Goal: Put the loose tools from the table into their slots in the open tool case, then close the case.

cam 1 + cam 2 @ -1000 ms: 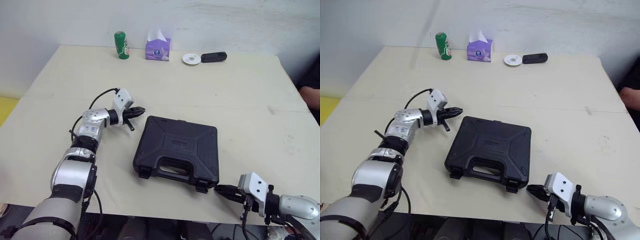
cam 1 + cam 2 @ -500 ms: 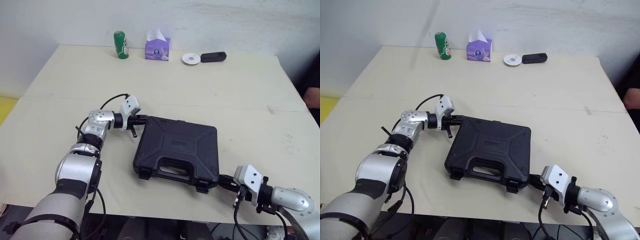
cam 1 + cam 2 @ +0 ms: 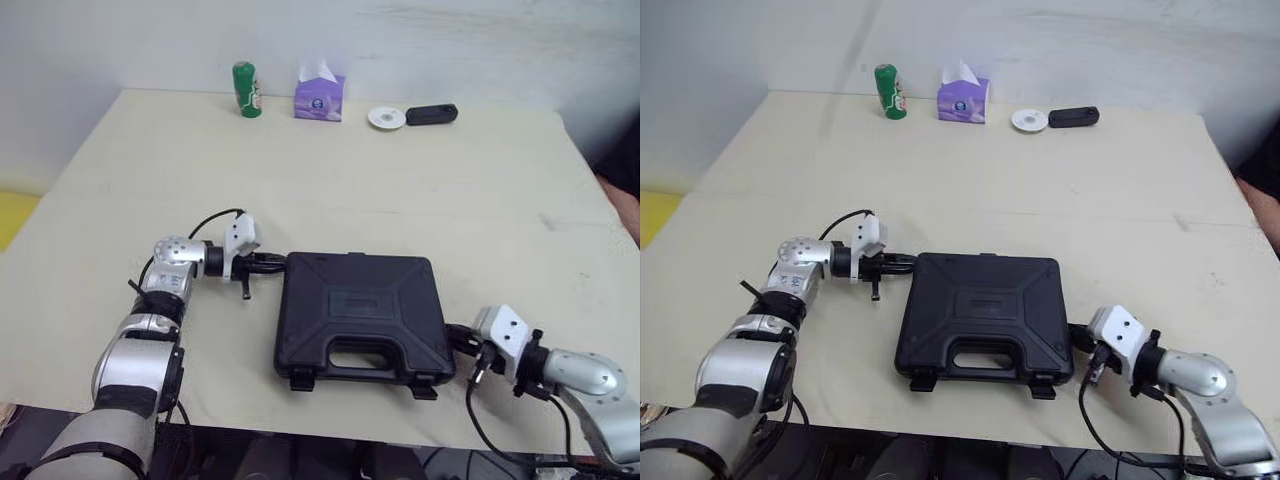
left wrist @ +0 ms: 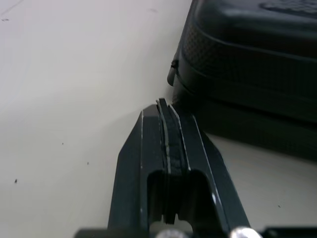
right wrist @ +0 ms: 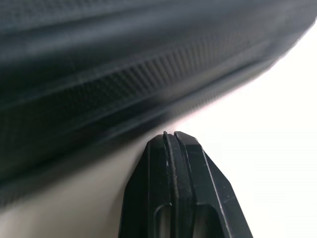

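Tool case (image 3: 360,315) is lying flat on the table (image 3: 450,180) with the lid down, sandwiched between the two grippers. The left gripper (image 4: 166,106) has its fingers pressed together with nothing in them, and its tips are right at the case's side wall by the back corner. Same deal for the right gripper (image 5: 171,136): fingers closed on nothing, tips just beside the opposite wall. I can't tell if they're actually touching it.

Two latches (image 3: 425,390) stick out along the handle edge, one close to the right gripper's tips and the other further over toward the left gripper's side. My guess is they aren't snapped yet.

Handling-wise it looks like a hard moulded shell, stiff and textured, so not slippery. It's probably got some heft with tools inside, and it'll likely skate across the table if it's poked from one side only. I'd brace one wall while pressing each latch, and use the handle (image 3: 360,357) for any lifting.
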`<action>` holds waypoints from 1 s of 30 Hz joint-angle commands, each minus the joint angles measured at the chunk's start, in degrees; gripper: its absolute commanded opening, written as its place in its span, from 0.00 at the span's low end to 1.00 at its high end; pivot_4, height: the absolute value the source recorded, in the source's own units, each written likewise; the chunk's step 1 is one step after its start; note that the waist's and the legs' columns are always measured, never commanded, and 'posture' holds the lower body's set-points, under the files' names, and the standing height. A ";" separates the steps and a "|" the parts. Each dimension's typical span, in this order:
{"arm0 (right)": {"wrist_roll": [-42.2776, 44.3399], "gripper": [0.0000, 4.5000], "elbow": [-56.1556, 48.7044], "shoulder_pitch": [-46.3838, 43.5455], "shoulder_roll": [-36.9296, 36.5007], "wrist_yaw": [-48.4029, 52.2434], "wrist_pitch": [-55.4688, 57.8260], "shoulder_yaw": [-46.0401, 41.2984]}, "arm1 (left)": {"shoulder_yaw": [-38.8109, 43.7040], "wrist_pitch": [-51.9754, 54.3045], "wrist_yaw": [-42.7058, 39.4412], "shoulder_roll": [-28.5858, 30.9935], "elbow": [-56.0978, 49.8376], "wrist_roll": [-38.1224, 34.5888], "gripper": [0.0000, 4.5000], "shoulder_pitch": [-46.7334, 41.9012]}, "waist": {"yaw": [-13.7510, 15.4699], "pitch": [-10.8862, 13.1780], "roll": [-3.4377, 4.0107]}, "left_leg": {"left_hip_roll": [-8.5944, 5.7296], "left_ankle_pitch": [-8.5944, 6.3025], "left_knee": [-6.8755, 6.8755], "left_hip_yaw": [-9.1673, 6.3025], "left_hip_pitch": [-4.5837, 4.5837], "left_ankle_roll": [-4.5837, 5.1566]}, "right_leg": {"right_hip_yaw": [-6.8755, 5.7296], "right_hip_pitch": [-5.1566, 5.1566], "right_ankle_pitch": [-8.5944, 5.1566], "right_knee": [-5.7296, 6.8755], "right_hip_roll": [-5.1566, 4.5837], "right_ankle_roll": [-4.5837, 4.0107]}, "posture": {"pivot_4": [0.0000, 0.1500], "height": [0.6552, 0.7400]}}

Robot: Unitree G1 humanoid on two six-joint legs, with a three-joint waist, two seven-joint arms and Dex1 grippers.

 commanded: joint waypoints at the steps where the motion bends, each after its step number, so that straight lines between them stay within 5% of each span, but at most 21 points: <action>1: 4.05 0.00 -3.70 7.56 -4.35 5.93 5.54 -4.79 | 1.21 2.01 -0.44 0.54 -4.65 -2.37 0.01 -0.14 | 0.54 0.00 -0.02 | -0.03 0.00 -0.01 -0.05 -0.01 0.02 | 0.00 0.00 0.01 -0.01 -0.01 0.02 | 1.00 1.00; 9: 6.54 0.00 -10.36 16.96 -7.03 9.63 12.07 -4.62 | 0.98 2.62 3.67 -0.91 -0.67 -1.36 0.01 -4.34 | 0.74 -0.01 -0.10 | -0.01 0.00 -0.01 -0.08 0.02 0.03 | -0.04 0.08 0.02 -0.05 0.04 0.04 | 1.00 1.00; 21: 5.10 0.00 -13.45 10.22 0.53 4.15 13.11 4.63 | -2.68 -0.71 4.28 -5.84 5.62 2.40 0.01 -6.44 | -0.50 -0.04 -0.19 | 0.08 0.01 -0.05 -0.06 0.07 0.00 | -0.07 0.07 0.02 -0.05 0.10 0.04 | 1.00 1.00; 30: -2.46 0.00 -4.91 2.01 2.89 1.34 3.35 5.19 | -1.44 0.88 -1.76 -1.76 1.45 0.03 0.01 -1.68 | -1.13 -0.23 -0.49 | 0.16 0.03 -0.05 0.03 0.19 -0.08 | -0.01 0.08 0.09 0.00 0.12 -0.07 | 1.00 1.00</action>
